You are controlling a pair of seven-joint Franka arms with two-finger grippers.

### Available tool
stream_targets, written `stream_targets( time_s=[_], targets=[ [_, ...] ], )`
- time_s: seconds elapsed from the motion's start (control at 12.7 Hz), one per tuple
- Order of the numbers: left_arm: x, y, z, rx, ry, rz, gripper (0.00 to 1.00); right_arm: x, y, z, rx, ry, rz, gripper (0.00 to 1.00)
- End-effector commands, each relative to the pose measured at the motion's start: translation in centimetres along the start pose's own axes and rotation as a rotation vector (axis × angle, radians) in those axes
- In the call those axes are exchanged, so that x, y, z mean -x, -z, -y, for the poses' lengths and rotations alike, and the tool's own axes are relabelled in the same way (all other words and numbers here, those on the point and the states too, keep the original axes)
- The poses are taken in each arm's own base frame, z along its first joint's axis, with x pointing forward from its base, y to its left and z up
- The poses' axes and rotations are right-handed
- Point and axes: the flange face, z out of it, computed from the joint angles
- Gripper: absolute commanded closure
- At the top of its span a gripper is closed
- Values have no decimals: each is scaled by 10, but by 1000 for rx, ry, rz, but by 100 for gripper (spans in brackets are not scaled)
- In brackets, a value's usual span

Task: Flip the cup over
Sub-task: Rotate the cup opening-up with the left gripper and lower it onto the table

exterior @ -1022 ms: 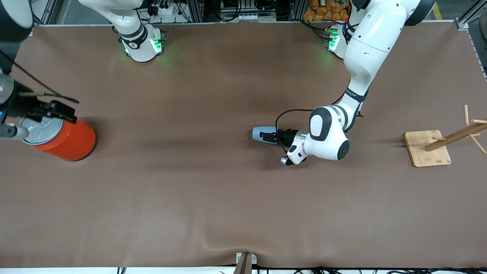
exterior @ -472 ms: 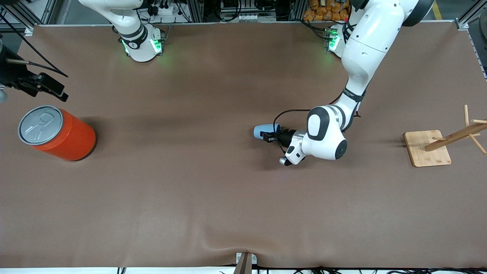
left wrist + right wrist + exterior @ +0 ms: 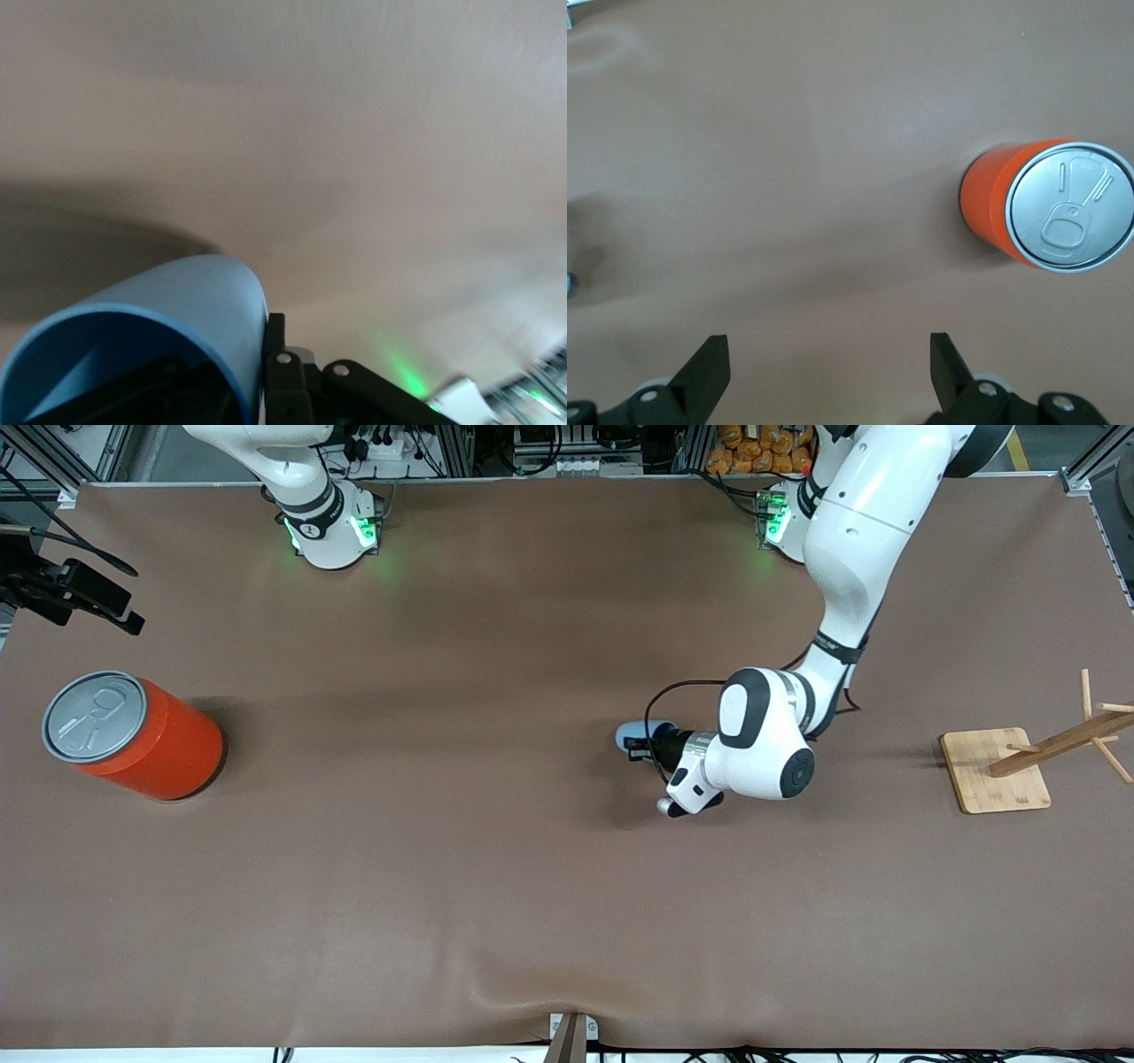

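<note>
Pinched the cup (image 3: 631, 736) at its rim in the left gripper (image 3: 640, 746) over mid-table, parked the right gripper (image 3: 124, 622), spread and empty, near the orange can (image 3: 133, 735), risked slippage mid-turn on that thin hold.

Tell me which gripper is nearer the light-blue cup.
Left. The left gripper is shut on the cup, one finger inside its rim, mid-table. The right gripper hangs open at the right arm's end of the table, near the orange can.
</note>
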Motion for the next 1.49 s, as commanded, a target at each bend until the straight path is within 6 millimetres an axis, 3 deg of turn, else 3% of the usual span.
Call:
stream_targets(
  time_s=[0.0, 0.08, 0.31, 0.55, 0.71, 1.02, 1.26, 1.34, 1.42],
  targets=[
    [-1, 61, -9, -89, -7, -119, 100, -5, 6, -7, -26, -6, 18, 0],
    [-1, 86, -6, -113, -6, -164, 100, -2, 6, -11, -23, -12, 39, 0],
    [-25, 139, 25, -185, 106, -298, 100, -2, 5, -10, -17, 21, 42, 0],
    [-50, 165, 50, -288, 160, -491, 100, -1, 5, -7, -12, 33, 42, 0],
    [-62, 159, 60, -364, 161, -572, 100, -1, 4, -5, -12, 34, 44, 0],
    [-51, 110, 58, -440, 155, -527, 100, 0, 3, -4, -11, 37, 47, 0],
    [-48, 104, 54, -448, 145, -521, 96, 0, 3, -4, -11, 39, 50, 0],
    [-48, 102, 54, -447, 154, -517, 55, 0, 3, -4, -11, 39, 50, 0],
    [-47, 101, 55, -446, 168, -516, 1, 0, 3, -1, -9, 44, 49, 0]
  ],
)
